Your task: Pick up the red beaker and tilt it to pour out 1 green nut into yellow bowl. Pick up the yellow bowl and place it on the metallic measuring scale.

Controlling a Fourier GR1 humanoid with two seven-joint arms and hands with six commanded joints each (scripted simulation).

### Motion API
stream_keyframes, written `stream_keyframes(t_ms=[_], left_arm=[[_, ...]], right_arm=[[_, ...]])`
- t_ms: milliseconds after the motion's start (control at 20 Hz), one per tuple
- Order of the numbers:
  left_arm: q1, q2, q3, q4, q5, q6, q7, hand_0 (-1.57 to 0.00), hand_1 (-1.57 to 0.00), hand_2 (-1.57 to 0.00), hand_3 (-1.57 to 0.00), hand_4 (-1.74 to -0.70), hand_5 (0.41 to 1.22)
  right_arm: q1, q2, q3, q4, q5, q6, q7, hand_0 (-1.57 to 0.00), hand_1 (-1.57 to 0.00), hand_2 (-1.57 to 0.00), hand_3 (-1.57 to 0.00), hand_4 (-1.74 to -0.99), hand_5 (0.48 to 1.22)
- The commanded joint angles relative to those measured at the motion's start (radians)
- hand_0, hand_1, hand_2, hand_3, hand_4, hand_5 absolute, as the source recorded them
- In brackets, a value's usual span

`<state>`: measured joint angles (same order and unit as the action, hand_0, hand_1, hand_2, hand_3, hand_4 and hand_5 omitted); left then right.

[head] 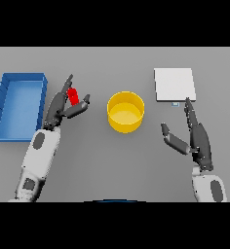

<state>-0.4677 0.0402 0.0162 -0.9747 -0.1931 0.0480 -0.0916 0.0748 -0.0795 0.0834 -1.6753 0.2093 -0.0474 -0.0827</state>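
At table centre: yellow bowl (125, 112), upright, no contents discernible. To its left, red beaker (73, 96) between open fingers and thumb of left hand (63, 106), contents not visible. Far left: blue bin (18, 105). Upper right: metallic measuring scale (174, 84); right hand (197, 137) just below it, fingers extended and apart, holding nothing.

1 blue tray (5, 104), rectangular, open-topped, raised walls, sits at the far left of the grey table (102, 160). Long axis runs front to back. Interior shows nothing inside.
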Motion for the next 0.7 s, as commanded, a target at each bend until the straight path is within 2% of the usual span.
stream_keyframes(t_ms=[0, 50, 100, 250, 300, 350, 400, 450, 500, 550, 600, 650], left_arm=[[-0.008, 0.0, 0.005, 0.009, 0.008, -0.007, -0.016, 0.0, 0.0, 0.0, 0.0, -1.3, 0.686], [-0.016, 0.001, 0.014, 0.02, 0.017, -0.014, -0.028, 0.0, 0.0, 0.0, 0.0, -1.31, 0.688], [-0.024, -0.003, 0.019, 0.036, 0.021, -0.014, -0.041, 0.0, 0.0, 0.0, 0.0, -1.32, 0.692], [-0.044, -0.02, 0.034, 0.073, 0.033, -0.006, -0.075, 0.0, 0.0, 0.0, 0.0, -1.35, 0.704], [-0.041, -0.024, 0.043, 0.075, 0.044, -0.005, -0.09, 0.0, -0.03, -0.07, -0.03, -1.38, 0.724], [-0.052, -0.031, 0.055, 0.096, 0.051, 0.003, -0.09, -0.12, -0.15, -0.18, -0.12, -1.41, 0.75], [-0.069, -0.037, 0.07, 0.117, 0.06, 0.015, -0.089, -0.29, -0.33, -0.36, -0.29, -1.45, 0.783], [-0.084, -0.043, 0.076, 0.133, 0.057, 0.034, -0.075, -0.44, -0.48, -0.52, -0.55, -1.45, 0.871], [-0.086, -0.042, 0.071, 0.14, 0.044, 0.047, -0.08, -0.66, -0.7, -0.73, -0.72, -1.5, 0.941], [-0.097, -0.04, 0.067, 0.145, 0.032, 0.056, -0.064, -0.84, -0.87, -0.9, -0.84, -1.54, 0.997], [-0.095, -0.039, 0.058, 0.153, 0.019, 0.055, -0.094, -0.99, -1.01, -1.03, -0.93, -1.57, 1.042], [-0.1, -0.036, 0.05, 0.157, 0.016, 0.048, -0.096, -1.11, -1.12, -1.14, -0.97, -1.6, 1.078]], right_arm=[[0.003, 0.006, 0.005, 0.002, 0.003, -0.002, 0.002, 0.0, 0.0, 0.0, 0.0, -1.268, 0.639], [0.023, 0.006, 0.006, -0.002, 0.004, -0.002, -0.018, 0.0, 0.0, 0.0, 0.0, -1.269, 0.64], [0.006, 0.002, 0.004, -0.001, 0.011, -0.007, 0.0, 0.0, 0.0, 0.0, 0.0, -1.264, 0.64], [0.003, 0.001, 0.006, -0.003, 0.017, -0.009, 0.007, 0.0, 0.0, 0.0, 0.0, -1.261, 0.641], [-0.001, -0.006, 0.001, -0.012, 0.009, -0.004, 0.007, 0.0, 0.0, 0.0, 0.0, -1.259, 0.642], [0.012, -0.006, 0.002, -0.014, 0.006, 0.0, 0.003, 0.0, 0.0, 0.0, 0.0, -1.26, 0.642], [0.015, -0.009, 0.0, -0.013, 0.007, -0.001, -0.001, 0.0, 0.0, 0.0, 0.0, -1.258, 0.644], [0.014, 0.005, 0.01, -0.005, 0.017, -0.009, -0.003, 0.0, 0.0, 0.0, 0.0, -1.257, 0.645], [0.018, 0.0, 0.006, -0.003, 0.019, -0.009, -0.004, 0.0, 0.0, 0.0, 0.0, -1.255, 0.644], [0.003, 0.0, 0.001, 0.006, 0.016, -0.012, 0.002, 0.0, 0.0, 0.0, 0.0, -1.256, 0.646], [0.009, -0.007, -0.003, 0.001, 0.008, -0.004, -0.005, 0.0, 0.0, 0.0, 0.0, -1.254, 0.645], [0.003, -0.001, 0.0, -0.003, 0.01, -0.009, -0.004, 0.0, 0.0, 0.0, 0.0, -1.252, 0.644]])
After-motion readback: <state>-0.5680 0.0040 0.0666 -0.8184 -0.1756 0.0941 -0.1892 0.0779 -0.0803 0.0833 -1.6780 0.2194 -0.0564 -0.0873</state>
